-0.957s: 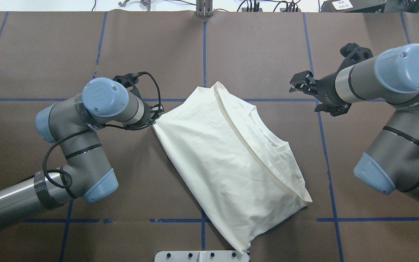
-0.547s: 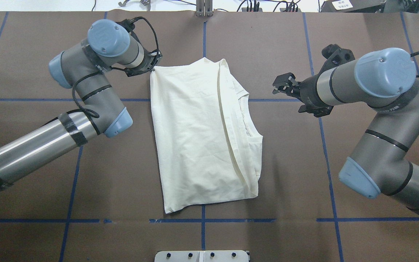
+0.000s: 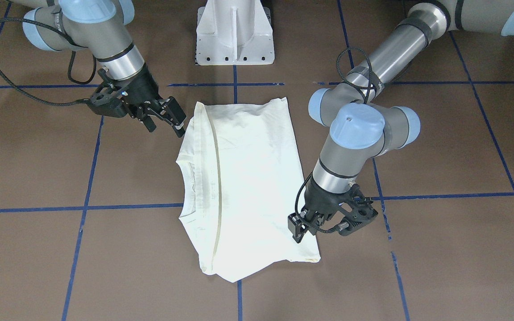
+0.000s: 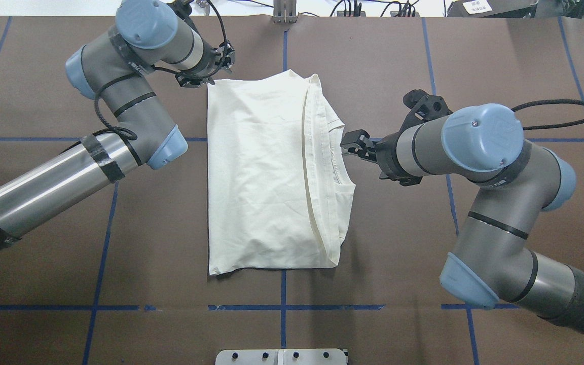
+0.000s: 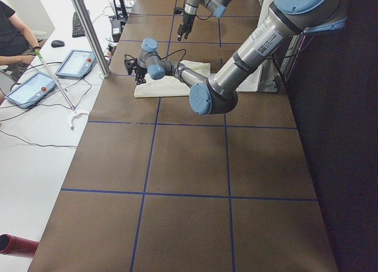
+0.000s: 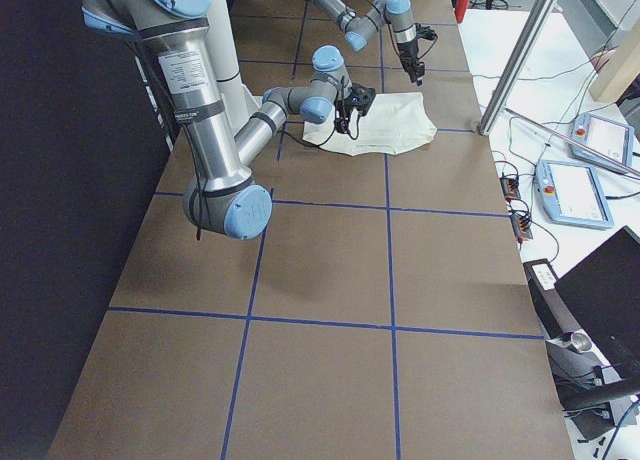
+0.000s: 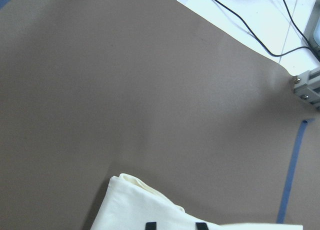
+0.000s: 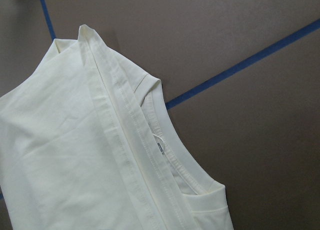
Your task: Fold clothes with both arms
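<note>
1 shirt (image 4: 261, 172) | 2 claws | left claw (image 3: 299, 227) opens above corner | right claw (image 4: 350, 144) spread

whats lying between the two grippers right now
The folded shirt. The left gripper is at its far corner and the right gripper is beside its collar edge, as the overhead view shows.

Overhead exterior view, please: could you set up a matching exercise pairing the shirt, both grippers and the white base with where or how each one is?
Things:
1. shirt
2. left gripper
3. right gripper
4. white base

Places or states:
A. open, beside the collar-side edge
B. at the cloth's far corner on the robot's left
C. lying folded mid-table, plain cream side up
D. at the view's bottom edge, in the middle

Pairs: 1-C, 2-B, 3-A, 4-D
</note>
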Robot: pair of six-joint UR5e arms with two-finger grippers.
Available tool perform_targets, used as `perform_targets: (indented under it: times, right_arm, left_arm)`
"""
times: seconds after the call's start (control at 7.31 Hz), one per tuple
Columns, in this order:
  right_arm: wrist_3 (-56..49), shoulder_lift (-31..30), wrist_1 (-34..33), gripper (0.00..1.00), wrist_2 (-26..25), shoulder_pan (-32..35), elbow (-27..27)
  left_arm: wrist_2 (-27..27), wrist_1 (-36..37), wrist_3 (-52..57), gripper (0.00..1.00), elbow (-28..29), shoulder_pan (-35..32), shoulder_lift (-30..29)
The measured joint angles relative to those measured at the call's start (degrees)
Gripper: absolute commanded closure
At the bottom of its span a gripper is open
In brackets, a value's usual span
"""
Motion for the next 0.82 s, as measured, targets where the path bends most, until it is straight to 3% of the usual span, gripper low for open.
perform_targets:
  times: [0.27, 0.41, 0.82]
  right_arm:
    - [-0.45, 1.14, -0.44, 0.01, -4.12, -4.43, -1.7]
    - [-1.37, 2.69, -1.59, 0.01, -4.78, -6.16, -3.4]
    - [-11.24, 7.81, -9.9, 0.02, -6.36, -10.42, -7.99]
  left_arm:
    - [-1.93, 2.14, -0.46, 0.46, -12.78, 0.24, 8.29]
    - [-2.27, 2.53, -0.55, 0.46, -16.56, 0.29, 11.04]
    - [-2.46, 2.79, -0.43, 0.46, -19.92, 0.33, 13.95]
